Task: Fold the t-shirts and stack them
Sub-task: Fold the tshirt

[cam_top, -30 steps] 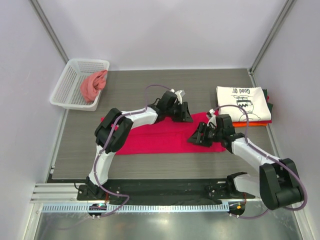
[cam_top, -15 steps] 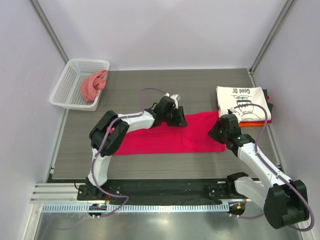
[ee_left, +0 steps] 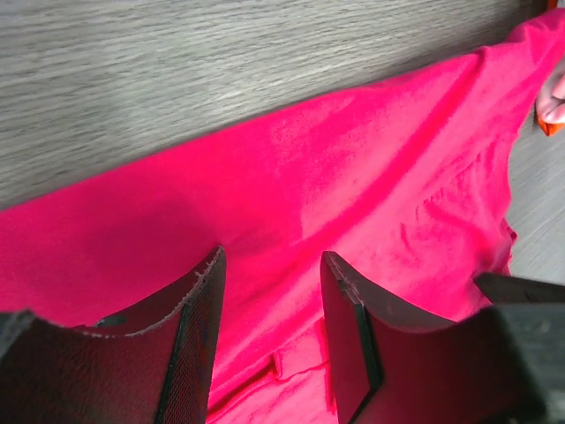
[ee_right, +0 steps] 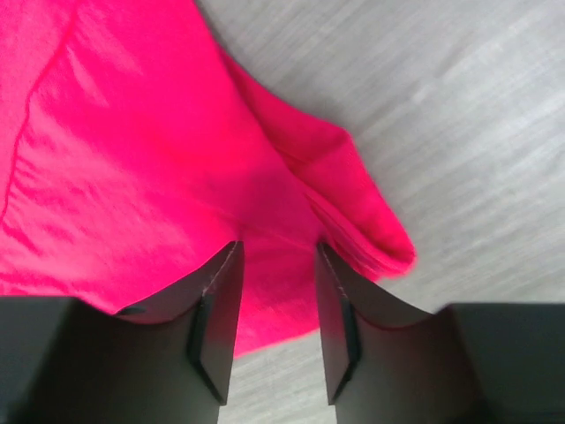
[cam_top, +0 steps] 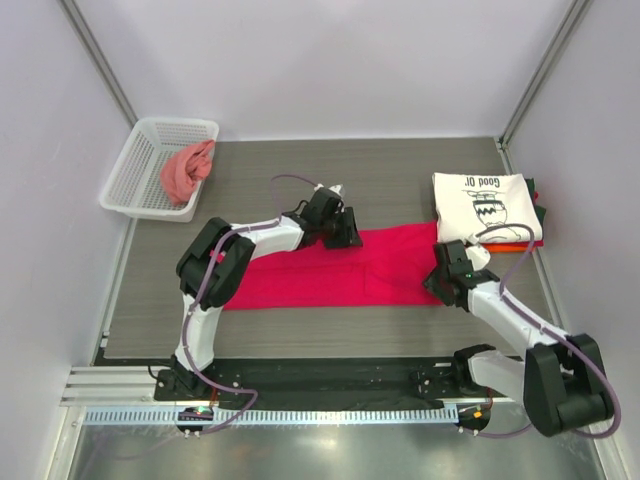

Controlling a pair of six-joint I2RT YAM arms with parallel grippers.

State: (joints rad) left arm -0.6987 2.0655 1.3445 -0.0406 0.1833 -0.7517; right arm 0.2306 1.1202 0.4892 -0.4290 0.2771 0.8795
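The crimson t-shirt (cam_top: 330, 275) lies flat as a long folded strip across the middle of the table. My left gripper (cam_top: 340, 235) sits low at its far edge, jaws open over the cloth (ee_left: 353, 177), fingertips (ee_left: 205, 291) apart. My right gripper (cam_top: 438, 280) is at the strip's right end, jaws open over the folded corner (ee_right: 353, 203). The white printed t-shirt (cam_top: 480, 203) lies folded on top of a stack with orange (cam_top: 515, 247), red and dark shirts at the back right.
A white basket (cam_top: 135, 165) at the back left holds a crumpled pinkish-red shirt (cam_top: 187, 170). The shirt stack is just beyond the strip's right end. Grey walls enclose the wood-grain table (cam_top: 300, 180).
The right gripper moved right, to the shirt's right end. The left gripper slid a little left along the far edge. The shirt lies about as flat and long as before.
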